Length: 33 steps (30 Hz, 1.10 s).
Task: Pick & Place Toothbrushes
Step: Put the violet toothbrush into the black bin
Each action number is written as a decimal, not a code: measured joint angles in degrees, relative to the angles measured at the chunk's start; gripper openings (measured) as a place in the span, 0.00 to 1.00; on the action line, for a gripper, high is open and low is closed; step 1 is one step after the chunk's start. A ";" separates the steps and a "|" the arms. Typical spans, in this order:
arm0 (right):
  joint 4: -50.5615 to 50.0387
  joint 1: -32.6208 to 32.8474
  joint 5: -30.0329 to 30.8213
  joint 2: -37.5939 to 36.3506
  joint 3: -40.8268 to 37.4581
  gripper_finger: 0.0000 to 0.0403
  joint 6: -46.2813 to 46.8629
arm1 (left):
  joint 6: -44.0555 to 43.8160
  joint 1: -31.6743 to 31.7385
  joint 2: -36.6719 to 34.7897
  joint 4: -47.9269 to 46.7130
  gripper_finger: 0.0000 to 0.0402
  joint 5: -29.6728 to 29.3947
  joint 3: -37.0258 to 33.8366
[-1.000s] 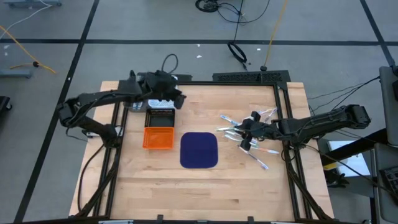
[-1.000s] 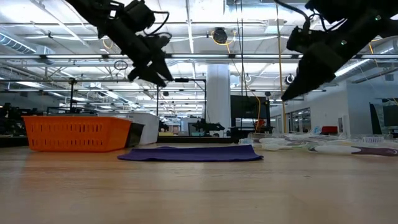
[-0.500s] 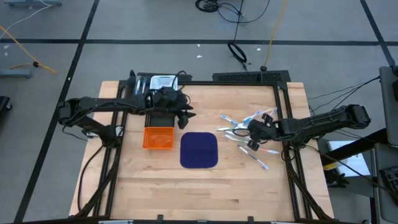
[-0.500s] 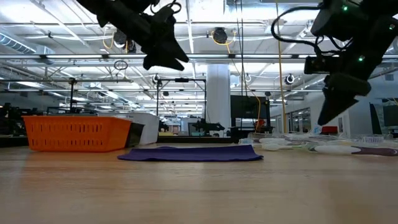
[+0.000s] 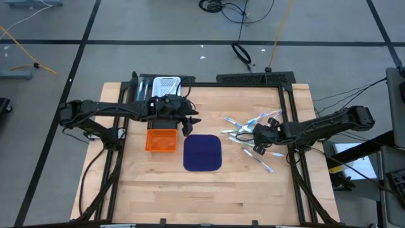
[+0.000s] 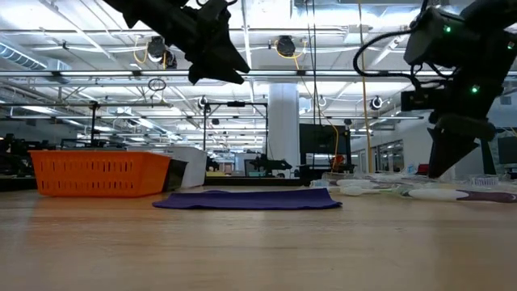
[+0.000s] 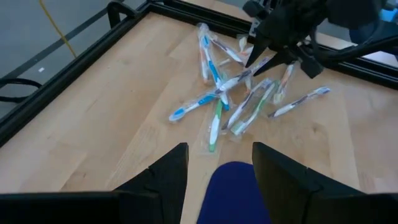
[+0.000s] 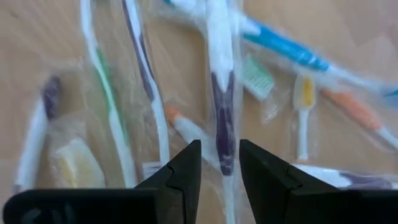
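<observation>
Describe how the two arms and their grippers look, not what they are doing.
Both arms are dark, near-black jointed links with thin black cables running along them. The left gripper and the right gripper each end in two matte black, blunt, wedge-shaped fingers. In the low view, small green lights glow on the right arm's wrist.

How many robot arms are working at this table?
2. The left arm reaches beside the orange basket; the right arm reaches over the toothbrushes. None seem hidden.

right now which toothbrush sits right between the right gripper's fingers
The white toothbrush with the purple handle stripe, lying straight in line with the gap of the right gripper. The green-striped and blue-handled ones lie off to either side.
</observation>
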 joint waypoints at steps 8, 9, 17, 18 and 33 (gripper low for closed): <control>-0.01 0.00 -0.02 0.69 -2.28 0.20 2.35 | 0.37 -0.36 0.00 0.13 0.45 -0.02 0.00; 0.12 -0.02 -0.02 0.69 -2.28 0.18 2.48 | 0.37 -0.36 0.00 0.14 0.45 -0.04 0.00; 1.51 0.00 0.04 0.66 -2.27 0.01 2.34 | 0.37 -0.36 0.02 0.15 0.45 -0.04 0.00; 1.51 0.00 0.07 0.66 -2.25 0.01 2.36 | 0.35 -0.36 0.02 0.17 0.45 -0.05 0.00; 17.57 0.52 4.61 -4.44 5.22 0.00 -8.00 | 0.44 -0.96 0.04 6.45 0.45 -0.05 -0.02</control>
